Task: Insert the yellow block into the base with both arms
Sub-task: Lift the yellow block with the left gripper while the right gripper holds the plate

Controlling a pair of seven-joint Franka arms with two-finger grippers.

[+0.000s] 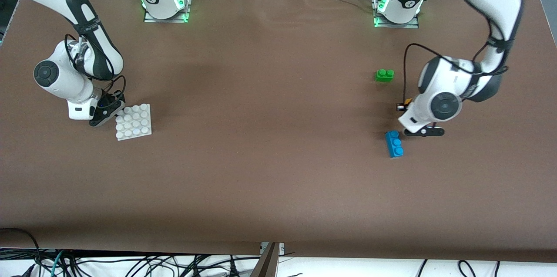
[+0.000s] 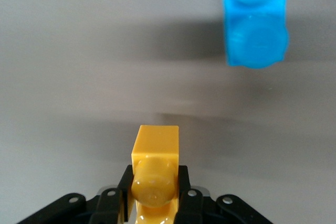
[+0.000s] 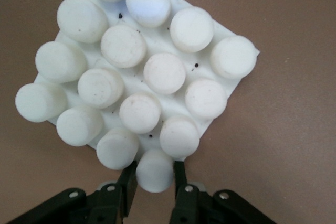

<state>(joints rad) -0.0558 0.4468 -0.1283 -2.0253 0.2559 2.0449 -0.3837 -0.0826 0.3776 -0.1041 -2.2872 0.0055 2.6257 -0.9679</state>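
At wrist cams only: left hand (image 2: 153,195) grips yellow block (image 2: 155,153), right hand (image 3: 154,184) pinches base (image 3: 142,72) corner stud.

The right end effector (image 3: 155,183) sat low at the bench toward the right arm's end, its fingers (image 3: 127,182) pinched on a corner stud of the base (image 3: 173,85), while the left end effector (image 2: 154,188), raised above the bench, gripped the yellow block (image 2: 155,166) between closed fingers (image 2: 181,182)
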